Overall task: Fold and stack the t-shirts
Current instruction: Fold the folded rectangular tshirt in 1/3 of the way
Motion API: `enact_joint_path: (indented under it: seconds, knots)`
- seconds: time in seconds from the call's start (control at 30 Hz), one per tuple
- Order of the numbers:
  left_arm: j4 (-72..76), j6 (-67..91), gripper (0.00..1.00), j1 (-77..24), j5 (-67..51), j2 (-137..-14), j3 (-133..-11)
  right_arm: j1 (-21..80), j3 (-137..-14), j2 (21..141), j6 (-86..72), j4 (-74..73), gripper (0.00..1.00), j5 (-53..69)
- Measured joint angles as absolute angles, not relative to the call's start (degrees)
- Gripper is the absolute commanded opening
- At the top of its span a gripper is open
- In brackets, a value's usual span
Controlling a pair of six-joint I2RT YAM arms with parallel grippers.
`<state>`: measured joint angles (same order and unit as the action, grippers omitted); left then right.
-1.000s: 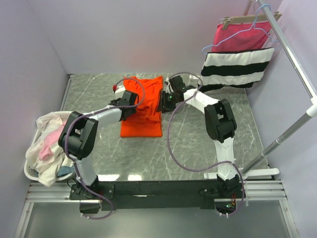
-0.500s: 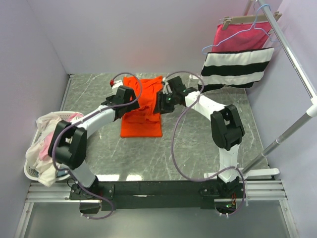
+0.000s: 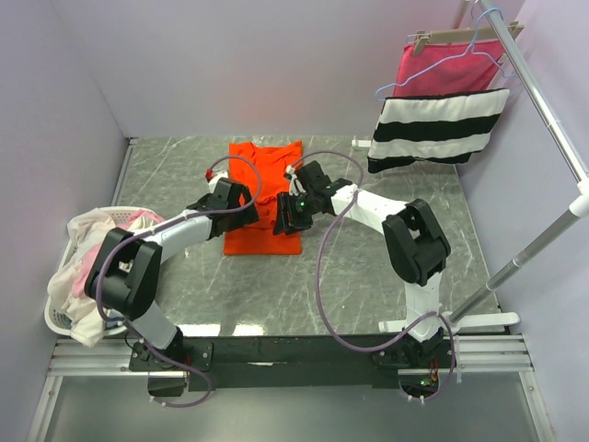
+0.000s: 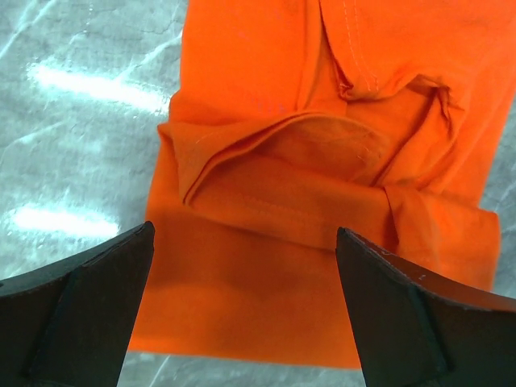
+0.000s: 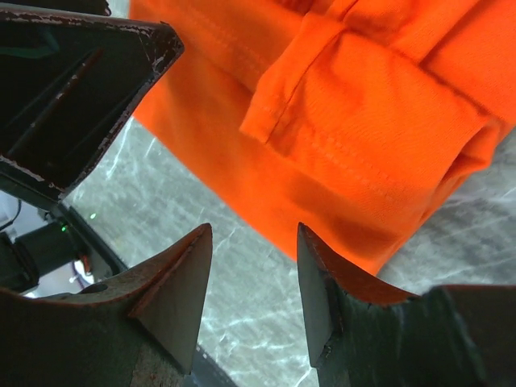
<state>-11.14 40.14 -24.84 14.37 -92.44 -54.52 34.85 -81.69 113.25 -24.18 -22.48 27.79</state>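
Well, not much of the job is done, as I judge it. Across the grey marble desk [image 3: 212,285] only 1 garment is laid out, the orange-red t-shirt [image 3: 267,161], lying toward the far middle. Nothing is stacked anywhere. At the desk's left edge a white basket [image 3: 53,318] is heaped with the rest, a cream-white shirt [image 3: 87,230] and a pale pink shirt [image 3: 87,276] crumpled together, neither of them folded. So 1 shirt looks partway through its folding and the others are not yet begun.

The orange one lies as a long narrow strip running away from the arms. Its near half is lumpy. A hemmed flap [image 4: 282,153] is doubled over and gapes a little, with a second doubled edge beside it, so the layers do not sit square.

Both arms reach in over that near half, the left arm [image 3: 175,226] from the left and the right arm [image 3: 368,198] from the right. The left jaws stand spread wide above the cloth, gripping nothing. The right jaws are about half parted at the shirt's right edge, with nothing between them either.
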Motion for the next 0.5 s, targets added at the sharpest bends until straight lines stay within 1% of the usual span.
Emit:
enact_joint_path:
  seconds: [0.27,0.5]
  knots:
    - [-9.5,40.1,1.0,-24.8,15.0,-98.5,-57.5,34.8,-84.0,118.0,-24.1,-22.6,0.54,26.1]
    - [-9.0,40.1,1.0,-24.8,17.2,-99.4,-58.3,34.6,-85.9,119.1,-23.9,-23.2,0.54,24.1]
